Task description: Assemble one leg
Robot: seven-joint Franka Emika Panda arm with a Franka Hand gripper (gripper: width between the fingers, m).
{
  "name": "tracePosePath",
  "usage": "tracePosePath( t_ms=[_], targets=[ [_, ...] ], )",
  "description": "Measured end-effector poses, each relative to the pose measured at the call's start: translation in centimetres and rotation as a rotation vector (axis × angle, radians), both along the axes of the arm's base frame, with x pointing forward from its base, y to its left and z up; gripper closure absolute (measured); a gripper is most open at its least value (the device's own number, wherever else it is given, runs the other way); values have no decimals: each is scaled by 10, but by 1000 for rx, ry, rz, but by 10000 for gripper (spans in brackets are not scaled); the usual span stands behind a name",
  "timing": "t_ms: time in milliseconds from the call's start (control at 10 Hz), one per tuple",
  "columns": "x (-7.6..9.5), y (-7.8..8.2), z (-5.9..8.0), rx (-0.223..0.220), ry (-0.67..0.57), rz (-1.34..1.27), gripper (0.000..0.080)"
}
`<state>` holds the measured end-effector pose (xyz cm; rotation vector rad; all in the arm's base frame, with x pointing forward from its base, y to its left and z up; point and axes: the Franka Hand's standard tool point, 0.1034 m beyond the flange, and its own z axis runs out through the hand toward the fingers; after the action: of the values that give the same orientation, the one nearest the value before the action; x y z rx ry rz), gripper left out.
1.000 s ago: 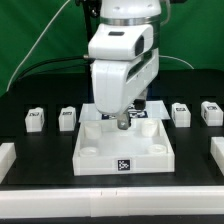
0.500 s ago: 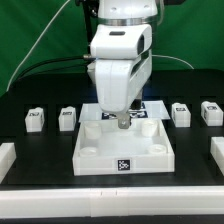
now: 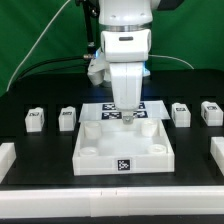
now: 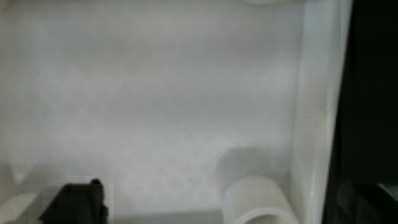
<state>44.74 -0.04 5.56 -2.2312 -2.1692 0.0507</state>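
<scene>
Probably the small white plastic cube-like leg (image 3: 67,118) is light, rigid and slick, best pinched across opposite flat faces; the two-finger gripper (image 3: 125,108) gapes wide.

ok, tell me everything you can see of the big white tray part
The tray is a large square white part, plastic-looking, with low walls and raised round sockets in its corners. One black-and-white tag sits on the wall facing the exterior camera. It lies flat on the black table, mid-scene, just in front of the marker board. The gripper hangs over its rear part; contact can't be told.
</scene>
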Motion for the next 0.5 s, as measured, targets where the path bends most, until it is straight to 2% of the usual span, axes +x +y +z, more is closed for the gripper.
tracePosePath(
  t_ms=[300,500],
  targets=[
    [-1,0,-1,0,3,0,150],
    [-24,4,-14,6,31,25,150]
  ],
)
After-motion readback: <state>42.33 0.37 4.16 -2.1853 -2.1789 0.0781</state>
